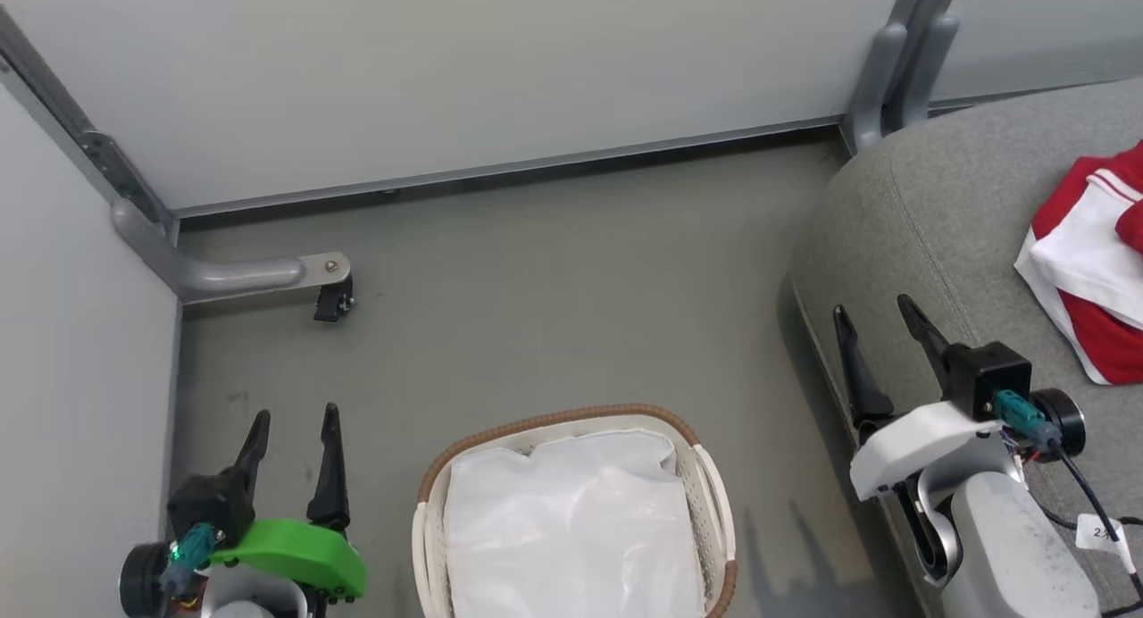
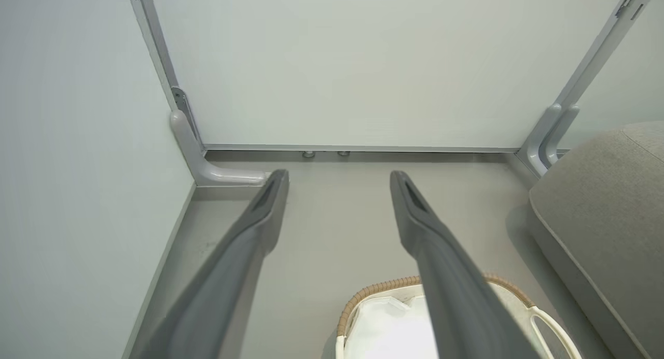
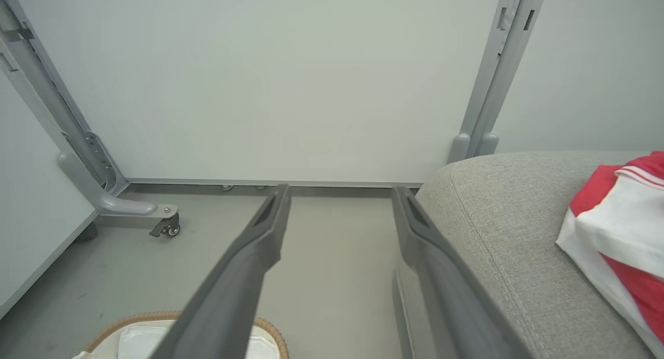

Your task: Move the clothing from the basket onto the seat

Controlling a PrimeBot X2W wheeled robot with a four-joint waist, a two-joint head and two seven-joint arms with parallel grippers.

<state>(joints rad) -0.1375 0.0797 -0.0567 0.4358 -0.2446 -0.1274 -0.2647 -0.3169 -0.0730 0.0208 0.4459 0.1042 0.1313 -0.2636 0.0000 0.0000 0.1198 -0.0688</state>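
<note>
Red-and-white clothing (image 1: 1094,270) lying on the grey seat (image 1: 929,207), laundry basket (image 1: 571,417) showing its white liner (image 1: 571,529), left gripper (image 1: 296,410) and right gripper (image 1: 870,304) hovering spread wide, grasping nothing.

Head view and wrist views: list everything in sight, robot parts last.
oval white plastic laundry basket with brown woven-look rim: one, white and brown, on the floor between the grippers.
white fabric liner: one, white, inside the basket.
red fabric clothing with white trim: one heap, red and white, on the seat.
grey fabric-upholstered sofa seat: one, grey, right of the basket.
pale partition panels: three, pale grey, left and back.
grey metal partition feet: three, grey, one left with a black caster, two by the seat.
left gripper: one, dark with green housing, open, lower left.
right gripper: one, dark with white housing, open, at the seat's edge.
</note>
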